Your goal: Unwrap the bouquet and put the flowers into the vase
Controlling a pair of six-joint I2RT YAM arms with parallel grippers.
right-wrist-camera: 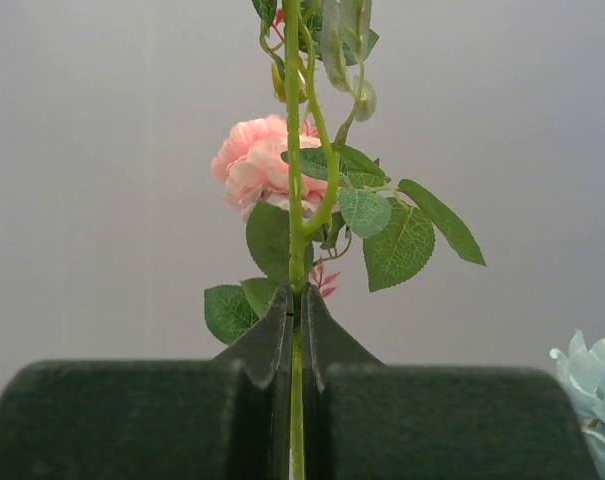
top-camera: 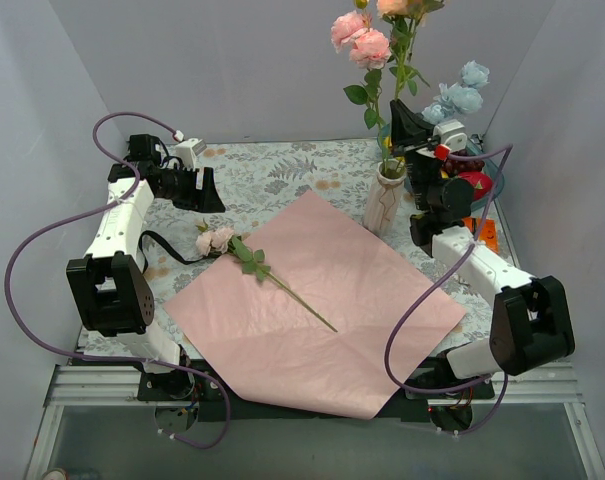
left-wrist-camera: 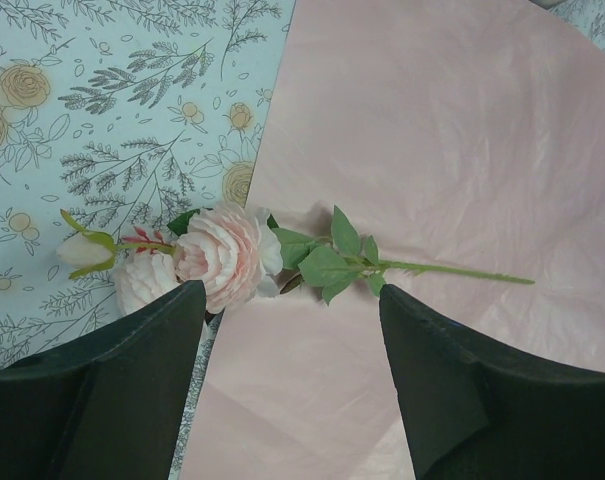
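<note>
1. Top external view, nearest first: the paper (top-camera: 322, 300) lies opened flat on the table, so the unwrapping looks done.
2. One rose (top-camera: 214, 240) lies across the paper's left corner. Its head is on the floral cloth (left-wrist-camera: 102, 120) and its stem runs out over the paper, touching nothing else, so it looks free to pick up.
3. Left gripper (left-wrist-camera: 292, 295) hovers over that rose with jaws wide and empty, one finger by the bloom and the other past the leaves. It is probably lined up to take the rose near the leaves.
4. Vase (top-camera: 385, 205) stands upright just off the paper's far corner, with flowers (top-camera: 367, 45) rising from it.
5. Right gripper (right-wrist-camera: 295, 300) is pinched tight on a stem (right-wrist-camera: 295, 180) just above the vase's neck and holds it vertical. This is likely so the stem slides down the narrow neck rather than catching the rim.
6. Farthest back, blue blossoms (top-camera: 462, 95) lean out behind that gripper.
</note>
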